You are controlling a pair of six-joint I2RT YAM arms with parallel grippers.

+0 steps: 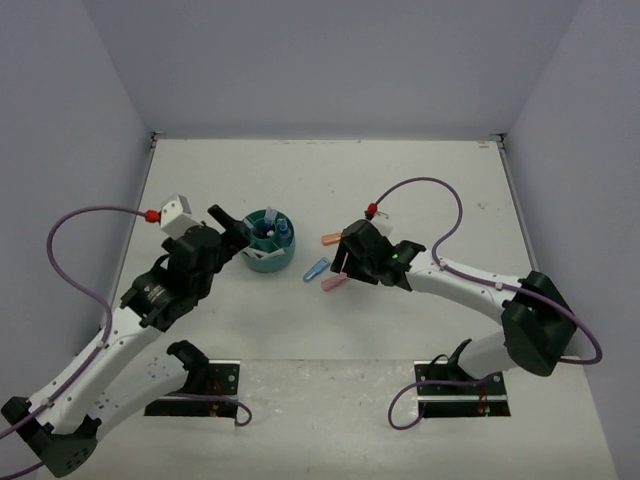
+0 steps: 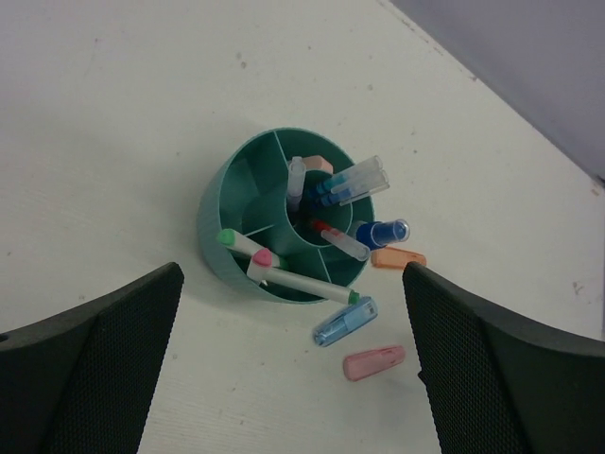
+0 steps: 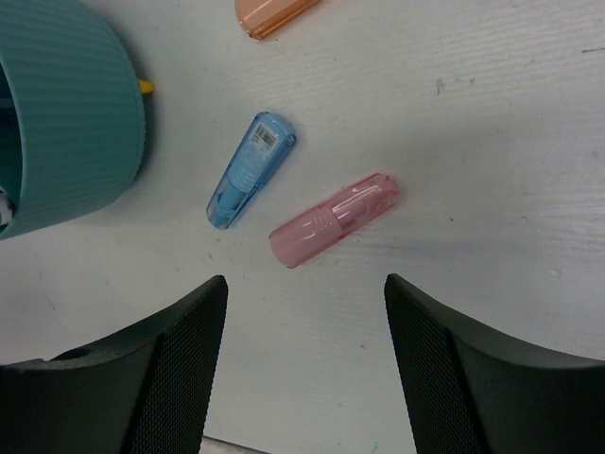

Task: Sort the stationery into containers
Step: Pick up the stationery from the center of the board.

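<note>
1. The right pincer stands part-open and empty. Its two black mesh-faced fingers sit astride bare white bench, a gap that looks suited to taking a stubby thing across its short side.
2. Just ahead of that gap lies the pink translucent stubby marker, flat, slanted and touching nothing. It is probably the next pick, being nearest and free all round.
3. Ahead and to the left, near the pink one but apart from it, lies the light-blue translucent stubby marker. Farther ahead, the orange translucent stubby marker is cut off by the frame edge.
4. Farther left stands the round teal ribbed plastic organizer, close enough that any carry should be short.
5. The left pincer hangs wide open and empty above the organizer's other side, seemingly keeping clear of the right arm's work.
6. Below it, pens lean in the divided compartments. A white pen with a green end leans out over the rim, so it may want seating. The blue-capped clear bottle stands on the side facing the loose markers.
7. With three markers left on the bench, the sorting looks nearly done.
</note>
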